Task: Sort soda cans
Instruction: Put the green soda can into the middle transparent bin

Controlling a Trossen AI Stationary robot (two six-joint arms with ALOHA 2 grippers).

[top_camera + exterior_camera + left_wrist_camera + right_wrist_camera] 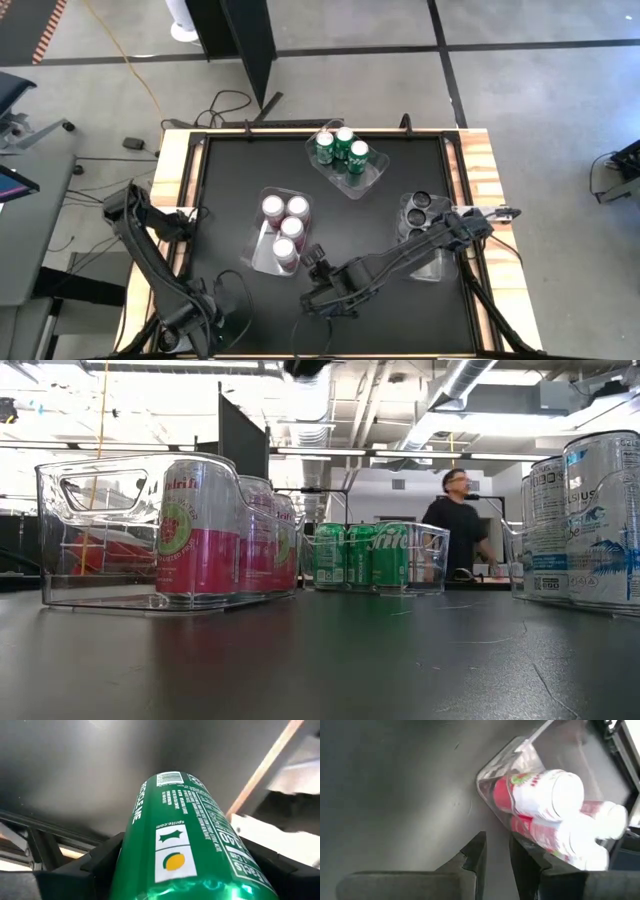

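At the near-left corner of the desk [420, 310], the left hand [185, 875] is closed around a green can [180, 820]. Its dark fingers [95, 865] press on both sides of the can's body, and the can is carried lying lengthwise between them, above the desk edge.

A little farther in, near the middle of the desk, the right arm reaches across from the right side. The right hand [496, 850] hangs just beside the near corner of the pink bin [262, 255]. Its fingers stand a narrow gap apart, with nothing between them.

This clear plastic bin holds four pink cans [291, 226], all standing upright with their silver tops up. Two are side by side at the far end and two sit in line toward the near end.

On the right side of the desk is a second clear bin [435, 268], partly covered by the right arm. It holds pale grey cans [418, 205], also upright. How many there are cannot be told.

Farthest back, near the far edge, is a third clear bin [372, 178], set at an angle. It contains three green cans [344, 140], clustered upright at its far end.

Beyond the desk, a person [455, 525] in a dark top stands in the room.
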